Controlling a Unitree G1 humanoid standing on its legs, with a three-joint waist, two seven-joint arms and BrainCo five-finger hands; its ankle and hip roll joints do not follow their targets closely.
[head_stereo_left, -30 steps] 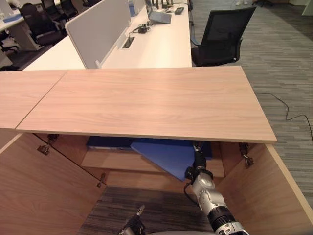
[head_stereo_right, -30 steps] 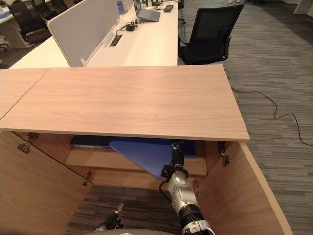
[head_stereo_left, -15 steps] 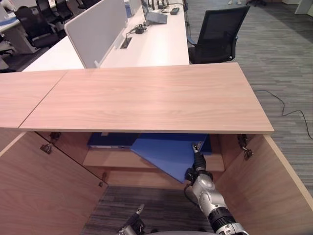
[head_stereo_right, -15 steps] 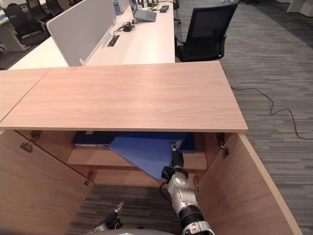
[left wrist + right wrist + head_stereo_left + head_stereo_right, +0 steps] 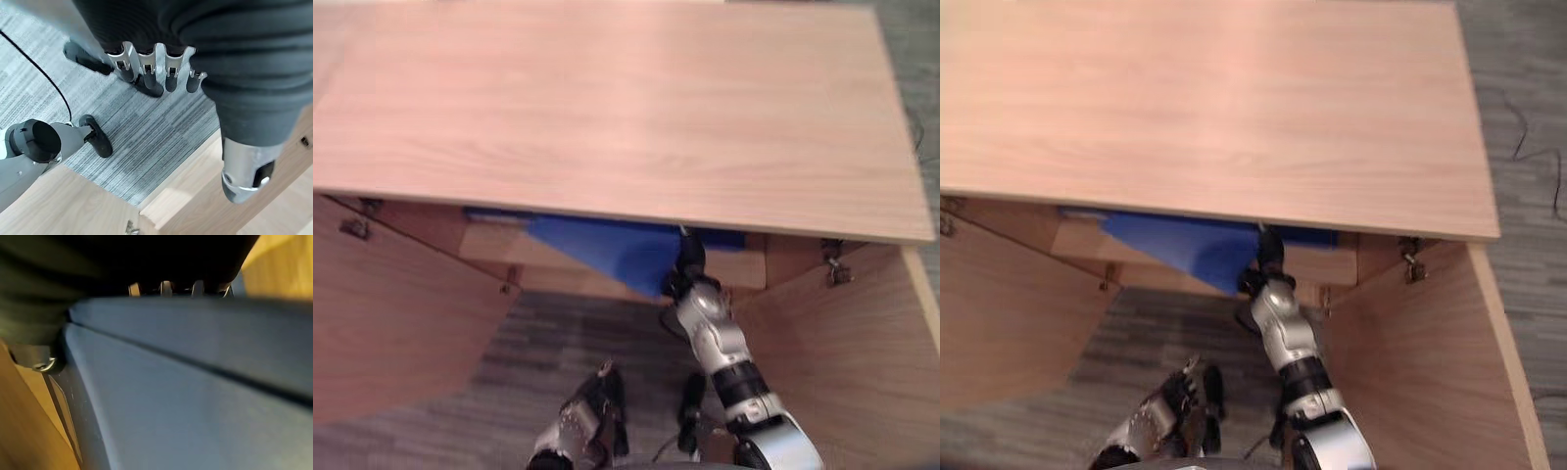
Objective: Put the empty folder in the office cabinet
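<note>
While the left hand (image 5: 578, 423) hangs low at the bottom centre of the left eye view, its fingers (image 5: 146, 73) spread open over the grey carpet (image 5: 146, 127) and holding nothing, the work is all on the other side. Just above it, right of centre, the right arm reaches up and forward, and the right hand (image 5: 690, 262) goes in under the front edge of the cabinet top (image 5: 607, 98). Its fingers are hidden there, so I cannot tell how it grips; its wrist view shows the blue folder (image 5: 186, 396) pressed close against the hand, with fingertips (image 5: 166, 286) just showing past the folder's far edge.

The blue folder (image 5: 617, 250) lies partly inside the cabinet, one corner jutting out toward the robot over the front of the shelf (image 5: 489, 245) and skewed to it. Both cabinet doors (image 5: 401, 323) stand open at lower left and lower right.

The step in hand looks like the final insertion. The next move probably calls for pushing the jutting corner further back and squaring the folder so it rests wholly on the shelf, then drawing the hand out without dragging it back.
</note>
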